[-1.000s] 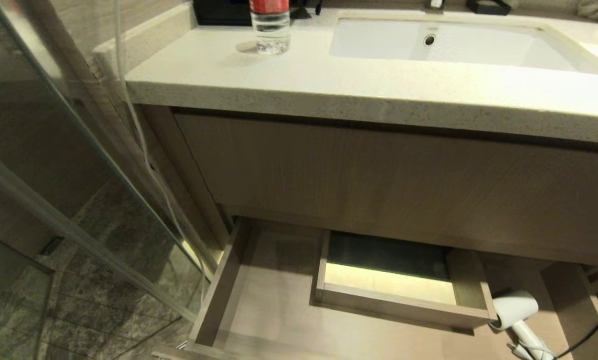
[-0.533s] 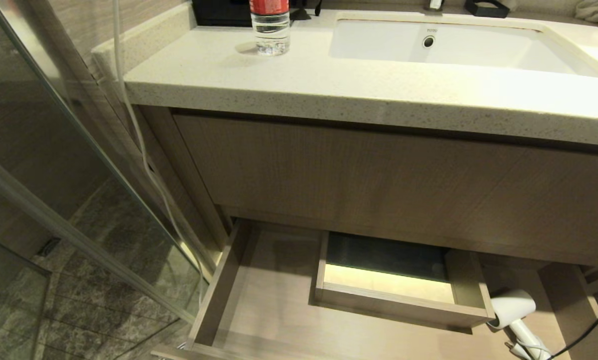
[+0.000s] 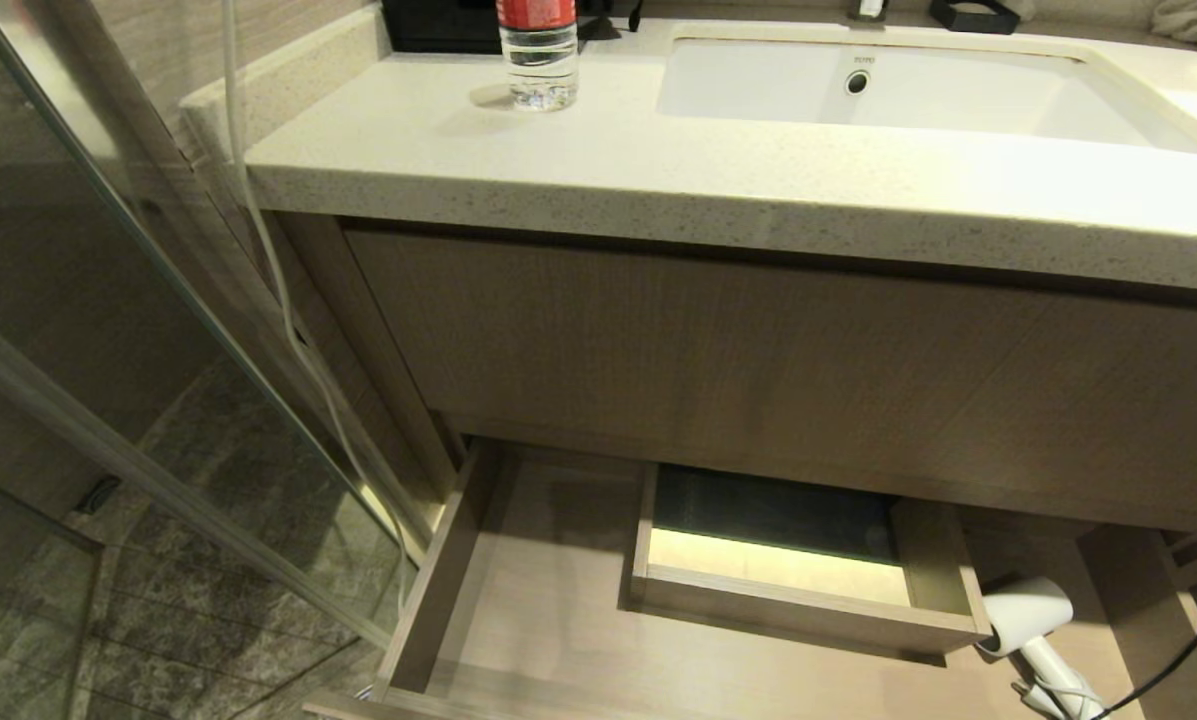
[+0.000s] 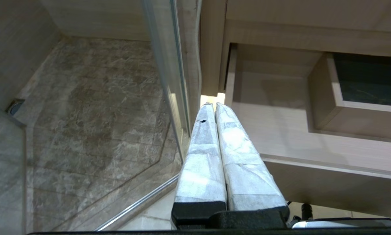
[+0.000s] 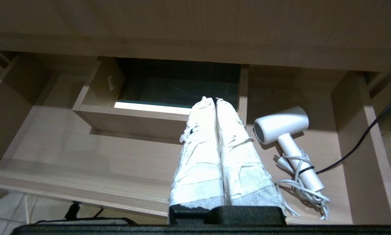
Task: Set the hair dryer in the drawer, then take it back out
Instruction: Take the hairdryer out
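Nothing in the scene has really moved since the earlier frames — only the head view has shifted a tiny bit. In the head view the drawer (image 3: 518, 610) stands pulled out at the bottom of the frame, under the vanity counter (image 3: 658, 170). The hair dryer (image 3: 1030, 610) lies inside the drawer at the lower right, just beside the boxed cutout (image 3: 788, 590), with its cord (image 5: 300, 186) wrapped around the handle. A water bottle (image 3: 539, 50) stands at the top of the frame, left of the sink (image 3: 898, 85). The left gripper (image 4: 214, 105) is pressed closed and holds nothing, near the glass door (image 4: 164, 65). The right gripper (image 5: 210, 99) is clenched too and empty — it hangs above the drawer, apart from the hair dryer.
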You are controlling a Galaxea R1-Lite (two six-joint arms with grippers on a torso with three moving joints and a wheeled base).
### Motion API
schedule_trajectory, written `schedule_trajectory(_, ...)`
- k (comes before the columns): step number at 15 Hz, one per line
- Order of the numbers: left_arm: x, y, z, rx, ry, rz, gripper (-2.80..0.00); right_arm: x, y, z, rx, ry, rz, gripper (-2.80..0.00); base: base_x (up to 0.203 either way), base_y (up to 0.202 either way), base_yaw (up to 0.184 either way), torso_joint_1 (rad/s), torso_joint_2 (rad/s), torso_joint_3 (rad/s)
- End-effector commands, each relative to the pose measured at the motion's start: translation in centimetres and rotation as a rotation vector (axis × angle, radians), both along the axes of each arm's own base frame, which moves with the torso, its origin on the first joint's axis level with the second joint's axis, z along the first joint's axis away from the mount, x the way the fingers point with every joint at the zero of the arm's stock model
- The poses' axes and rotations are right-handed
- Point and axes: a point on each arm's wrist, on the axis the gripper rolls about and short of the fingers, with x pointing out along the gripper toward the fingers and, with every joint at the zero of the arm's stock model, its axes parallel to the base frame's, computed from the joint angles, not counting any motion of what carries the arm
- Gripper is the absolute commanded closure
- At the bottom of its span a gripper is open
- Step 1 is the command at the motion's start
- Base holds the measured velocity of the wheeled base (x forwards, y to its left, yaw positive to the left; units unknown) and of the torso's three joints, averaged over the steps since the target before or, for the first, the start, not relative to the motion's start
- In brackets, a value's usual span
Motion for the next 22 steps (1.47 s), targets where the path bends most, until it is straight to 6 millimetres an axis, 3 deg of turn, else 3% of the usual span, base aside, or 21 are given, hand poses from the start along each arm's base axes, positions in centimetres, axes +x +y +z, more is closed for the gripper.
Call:
schedule_trajectory(1, 0.00, 0.00, 0.01, -0.001, -0.001, 0.000, 0.00, 0.01, 0.00, 0.01, 0.000, 0.001, 0.000, 0.00, 0.000, 0.000, 0.000, 0.000, 0.00, 0.000)
schedule_trajectory(22, 0.00, 0.00, 0.01, -0.004, -0.001, 0.000, 0.00, -0.09, 0.04, 0.05, -0.081, 0.019, 0.018, 0.00, 0.000, 0.000, 0.000, 0.000, 0.00, 0.000)
